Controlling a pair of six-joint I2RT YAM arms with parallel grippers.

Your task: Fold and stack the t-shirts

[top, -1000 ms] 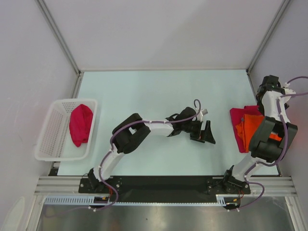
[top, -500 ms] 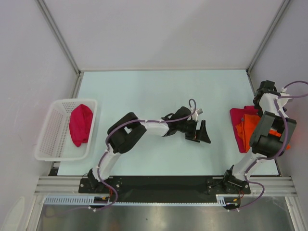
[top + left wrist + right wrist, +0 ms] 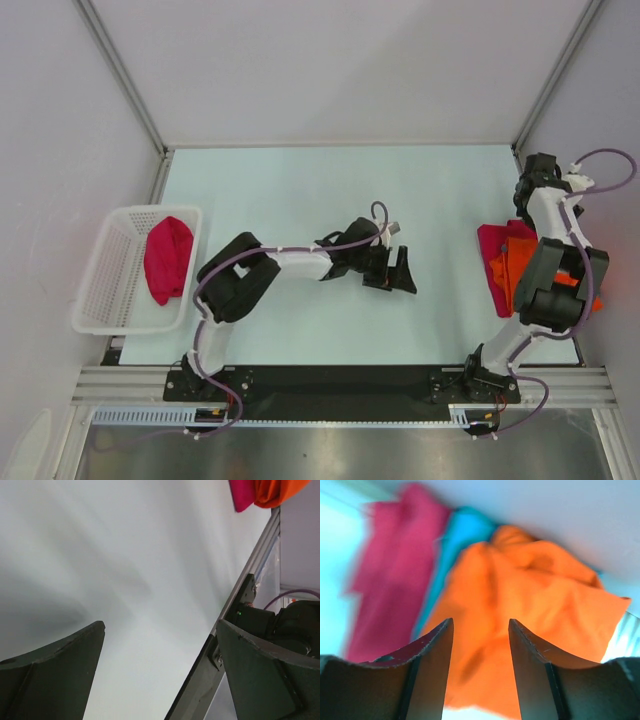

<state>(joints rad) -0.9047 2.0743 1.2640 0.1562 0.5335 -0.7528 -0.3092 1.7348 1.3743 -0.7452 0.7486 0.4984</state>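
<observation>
The white basket (image 3: 103, 270) holds one crumpled red t-shirt (image 3: 167, 258). The other shirts lie in a loose pile (image 3: 508, 268) at the opposite side of the table (image 3: 300, 190) from the basket. The orange t-shirt (image 3: 540, 605) is bunched on top of that pile, with a teal one (image 3: 465, 532) and a second red one (image 3: 395, 570) showing from under it.

The right gripper (image 3: 481, 627) hangs over the orange shirt with its jaws spread and nothing between them. The left gripper (image 3: 160, 630) is also spread wide and empty. It sits low over bare table, roughly halfway across from the basket.

The likeliest slip is at the pile. The orange shirt is rumpled rather than flat, and its layers overlap the teal one. A pinch that goes too deep could catch both shirts and drag the whole pile out of order.

The pile also sits at the table edge farthest from the basket, so a sideways tug could pull cloth over that edge. The right wrist view is blurred, so I cannot tell how close the fingertips are to the cloth.

At the basket, a grab at the red shirt could catch the mesh wall and lift or tip the light basket.
</observation>
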